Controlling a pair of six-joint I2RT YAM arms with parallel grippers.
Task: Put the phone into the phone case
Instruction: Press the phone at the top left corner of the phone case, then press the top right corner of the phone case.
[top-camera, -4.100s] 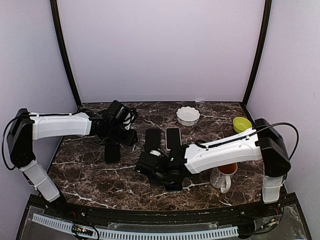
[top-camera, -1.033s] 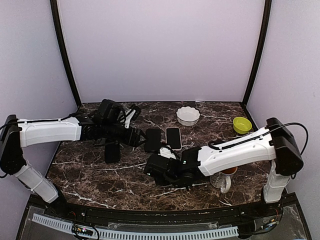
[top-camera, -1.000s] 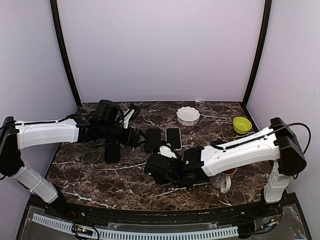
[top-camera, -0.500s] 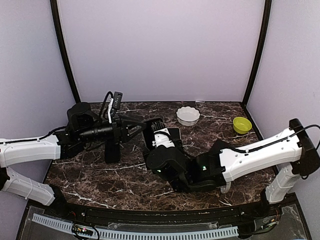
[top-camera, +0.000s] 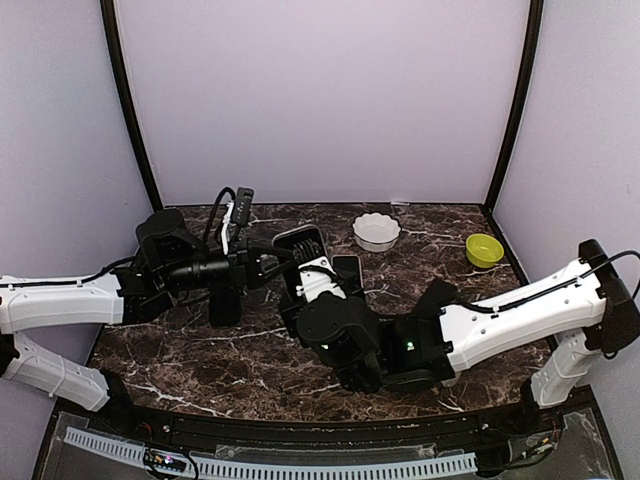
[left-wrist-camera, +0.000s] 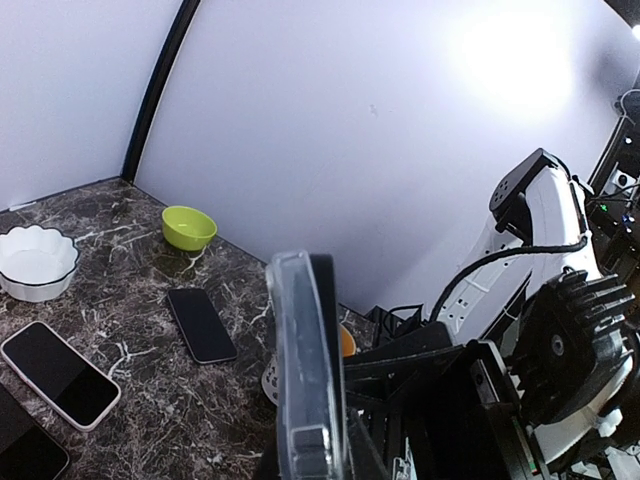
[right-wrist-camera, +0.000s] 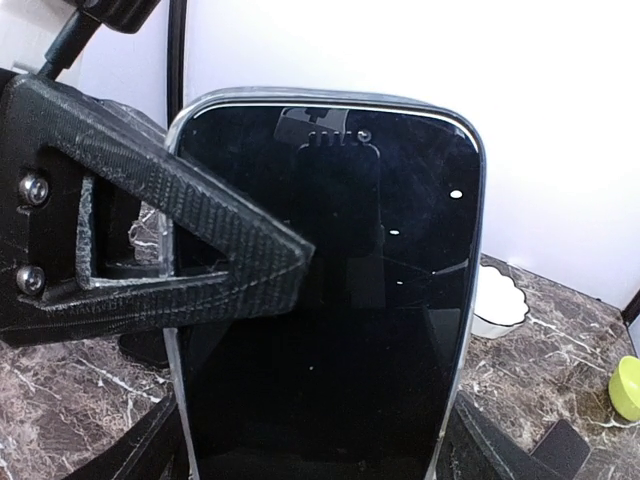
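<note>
Seating looks close to finished, though not confirmed: the phone (right-wrist-camera: 340, 300) is held upright in the air above the marble table (top-camera: 200, 350) and appears to lie inside the clear phone case (left-wrist-camera: 292, 370), whose rim shows round the screen. The right gripper (right-wrist-camera: 320, 455) spans wide, clamping the cased phone by its long edges near the bottom. The left gripper (top-camera: 272, 262) looks pinched front to back across the pair, one finger (right-wrist-camera: 180, 250) flat on the glass. Whether every corner has snapped home I cannot tell; a final press and setting it down seem left.
</note>
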